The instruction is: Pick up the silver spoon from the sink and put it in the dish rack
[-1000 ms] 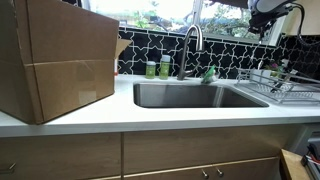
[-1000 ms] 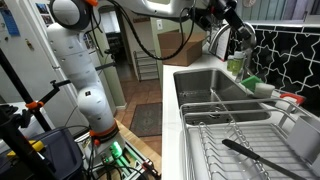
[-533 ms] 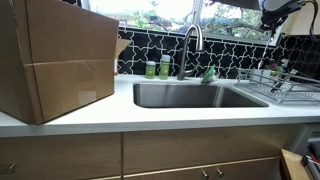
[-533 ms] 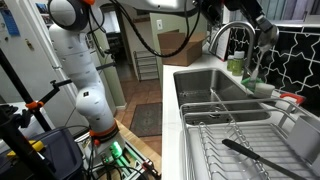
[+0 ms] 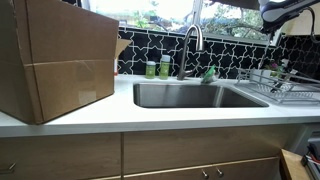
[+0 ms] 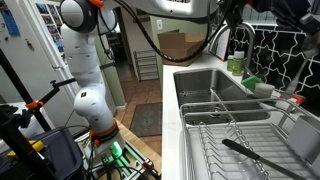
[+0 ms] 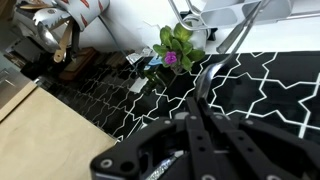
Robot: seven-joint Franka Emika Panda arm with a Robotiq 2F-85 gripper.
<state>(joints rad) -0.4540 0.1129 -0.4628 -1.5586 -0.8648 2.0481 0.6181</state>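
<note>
The sink (image 5: 200, 97) is a steel basin in the white counter; it also shows in an exterior view (image 6: 215, 85). No silver spoon shows in it. The wire dish rack (image 5: 285, 88) stands on the counter beside the sink and fills the foreground in an exterior view (image 6: 215, 140). My gripper (image 5: 292, 10) is high up at the frame's top edge, above the rack side, and is partly cut off in an exterior view (image 6: 295, 12). In the wrist view the gripper (image 7: 203, 75) has its fingers nearly shut in front of the black tiled wall. I can make out a spoon between them.
A tall curved faucet (image 5: 192, 45) stands behind the sink, with green bottles (image 5: 158, 68) and a green sponge (image 5: 210, 73) beside it. A large cardboard box (image 5: 55, 60) sits on the counter. A dark utensil (image 6: 255, 158) lies in the rack.
My gripper has moved from above the faucet area sideways and upward toward the rack side, now nearly out of both exterior views.
</note>
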